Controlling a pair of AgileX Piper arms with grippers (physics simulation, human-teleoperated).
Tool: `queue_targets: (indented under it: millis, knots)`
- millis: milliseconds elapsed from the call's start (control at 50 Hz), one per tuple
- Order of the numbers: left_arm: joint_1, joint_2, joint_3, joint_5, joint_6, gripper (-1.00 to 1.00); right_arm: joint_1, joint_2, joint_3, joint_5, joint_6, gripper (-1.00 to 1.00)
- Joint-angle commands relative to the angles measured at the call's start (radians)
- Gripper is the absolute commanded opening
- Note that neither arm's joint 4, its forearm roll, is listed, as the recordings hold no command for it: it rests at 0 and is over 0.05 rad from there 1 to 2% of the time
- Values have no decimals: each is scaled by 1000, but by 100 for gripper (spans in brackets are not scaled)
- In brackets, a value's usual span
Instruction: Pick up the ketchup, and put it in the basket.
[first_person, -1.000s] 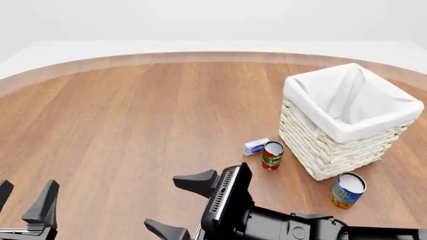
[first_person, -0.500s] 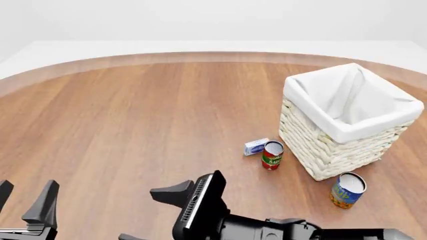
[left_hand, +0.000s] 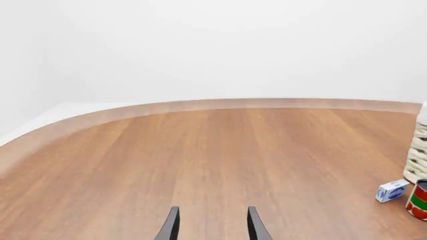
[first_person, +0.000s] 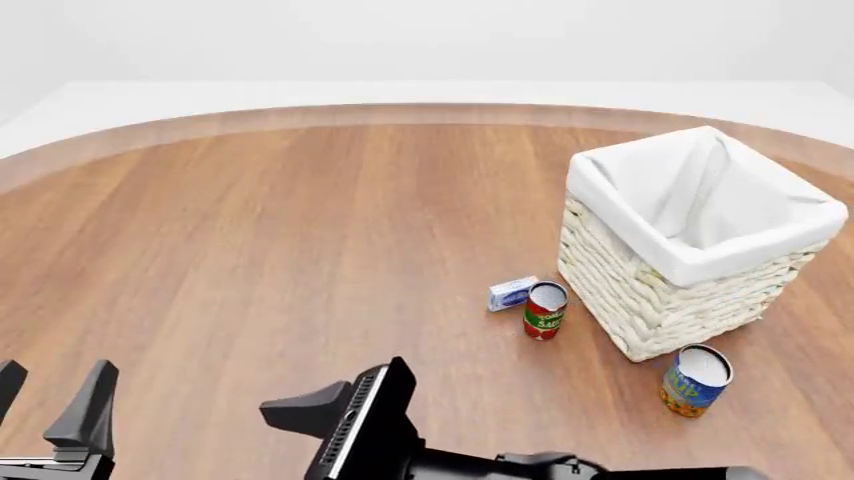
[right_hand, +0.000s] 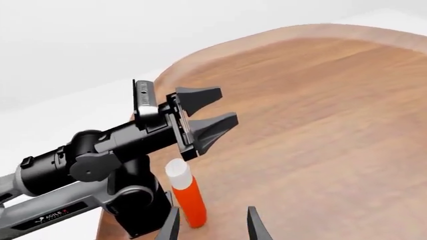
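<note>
Red ketchup stands just beyond the released right end effector; left end effector also released, holding nothing.

A round-edged wooden table of warm reddish-brown planks fills most of the front view, its paler rim curving across the far side. Beyond it lies a flat white floor (or ledge; it is hard to tell), meeting a plain white wall. The light is soft, even and shadowless.
</note>
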Motion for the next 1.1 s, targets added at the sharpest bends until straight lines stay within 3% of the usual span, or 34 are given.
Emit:
queue_targets:
  millis: [20,460,1100]
  knots:
    - [0,0,0,0,0,100,33,27,-33,13,41,100]
    - [0,0,0,0,0,100,60,140,-87,-35,132,100]
    - [0,0,0,0,0,100,111,213,-142,-65,197,100]
